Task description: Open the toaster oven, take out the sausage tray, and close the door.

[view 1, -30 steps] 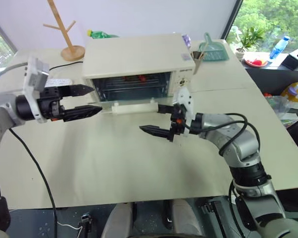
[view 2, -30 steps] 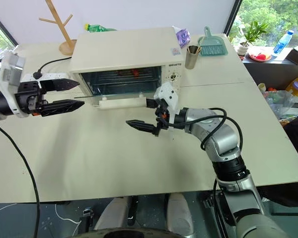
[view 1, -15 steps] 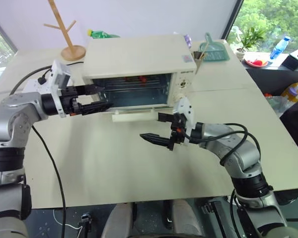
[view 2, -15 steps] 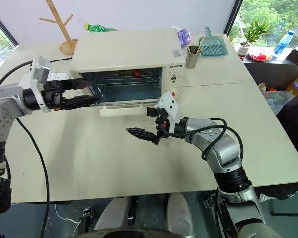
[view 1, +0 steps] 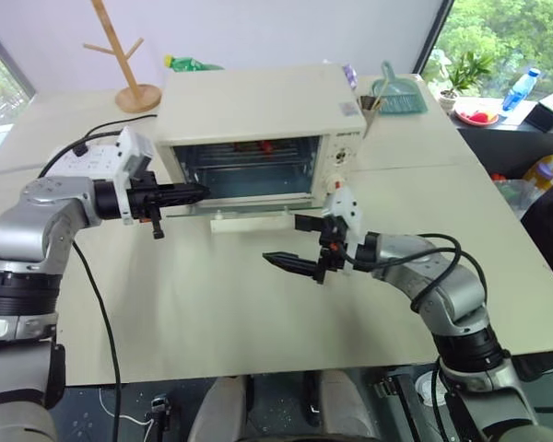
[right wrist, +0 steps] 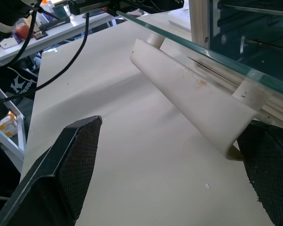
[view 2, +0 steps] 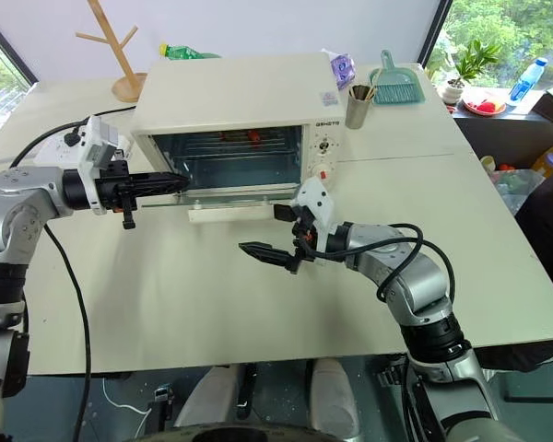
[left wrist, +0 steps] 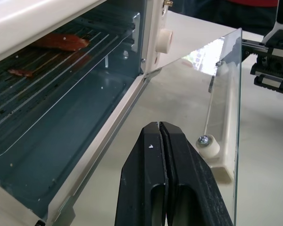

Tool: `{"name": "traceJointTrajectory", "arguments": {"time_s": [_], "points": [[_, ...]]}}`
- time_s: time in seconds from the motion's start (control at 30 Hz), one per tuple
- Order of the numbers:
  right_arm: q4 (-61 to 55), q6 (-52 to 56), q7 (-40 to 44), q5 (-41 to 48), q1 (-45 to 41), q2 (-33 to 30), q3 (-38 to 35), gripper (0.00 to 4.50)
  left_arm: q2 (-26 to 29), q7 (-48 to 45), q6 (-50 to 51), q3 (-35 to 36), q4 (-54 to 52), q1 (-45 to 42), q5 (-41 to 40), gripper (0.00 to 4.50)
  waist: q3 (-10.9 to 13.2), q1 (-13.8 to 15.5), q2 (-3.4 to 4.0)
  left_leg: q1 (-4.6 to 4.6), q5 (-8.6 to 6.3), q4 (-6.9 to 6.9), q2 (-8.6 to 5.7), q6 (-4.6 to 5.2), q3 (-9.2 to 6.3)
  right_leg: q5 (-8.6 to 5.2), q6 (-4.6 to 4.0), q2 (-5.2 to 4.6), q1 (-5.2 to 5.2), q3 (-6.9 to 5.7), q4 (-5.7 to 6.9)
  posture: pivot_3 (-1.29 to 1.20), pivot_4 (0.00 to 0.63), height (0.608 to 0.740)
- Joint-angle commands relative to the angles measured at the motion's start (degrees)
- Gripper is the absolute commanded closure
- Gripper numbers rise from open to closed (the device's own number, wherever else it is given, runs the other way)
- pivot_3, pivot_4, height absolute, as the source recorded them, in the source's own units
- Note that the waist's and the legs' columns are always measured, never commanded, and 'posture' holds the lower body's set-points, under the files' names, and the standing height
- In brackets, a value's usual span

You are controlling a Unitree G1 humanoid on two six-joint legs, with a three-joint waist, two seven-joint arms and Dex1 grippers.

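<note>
Since the earlier frame, the left gripper [view 1: 192,192] has closed its two fingers flat together on nothing and has come in from the far left to the left edge of the door [left wrist: 221,94], which is now only partly open, slanting up in front of the toaster oven [view 1: 258,106] in the upper centre of the frame. Inside the open cavity, two reddish sausage pieces lie far back; I judge the sausage tray is under them, but its shape is not clear. The right gripper [view 1: 298,241] hovers with jaws wide apart, one finger behind the end of the white bar handle [right wrist: 193,94], against it. What could go wrong: closed left fingers cannot take the tray, so a reach now would only push it deeper; they could also knock the glass edge, and the right gripper, against the handle, could bump the door upward. I count one oven, one door, one handle, two sausage pieces, two grippers.
</note>
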Motion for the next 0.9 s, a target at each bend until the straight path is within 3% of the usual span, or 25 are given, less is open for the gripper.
{"name": "traceJointTrajectory", "arguments": {"time_s": [0.03,0.37,0.67,0.9], "points": [[-3.08,-0.69,-0.34,0.48,0.40,-0.84,-0.83,0.00,0.37,-0.16,-0.33,0.89,-2.06,-0.68,0.02,4.49,0.00,0.01,0.00,0.00,0.00,0.01,0.00,0.00,0.00,0.00,0.00,0.00,0.00,0.00,0.00,0.00,0.150,0.740],[-3.94,-0.25,-2.95,-0.05,2.01,-3.95,-2.33,0.00,-0.62,0.24,0.38,0.40,-2.91,-0.63,0.02,4.49,0.00,-0.04,-0.01,0.02,0.01,0.07,0.00,0.00,0.00,0.00,0.01,0.01,0.02,0.01,0.05,0.00,0.150,0.740],[-15.78,5.65,-1.17,9.37,9.57,-13.26,-12.22,0.00,-1.70,1.41,0.54,-0.16,-5.04,5.14,0.67,4.49,-0.01,-0.02,-0.02,0.04,0.00,0.06,0.06,0.01,0.04,0.00,0.01,-0.05,0.06,0.05,0.04,0.00,0.150,0.740],[-17.05,7.99,-4.68,13.28,7.99,-15.34,-17.71,0.00,-5.40,6.63,-0.01,-0.09,-7.28,11.09,1.67,4.49,-0.03,0.24,-0.05,0.13,0.00,0.10,0.31,0.01,0.52,0.01,0.00,0.03,0.11,0.18,0.02,0.00,0.150,0.740]]}}
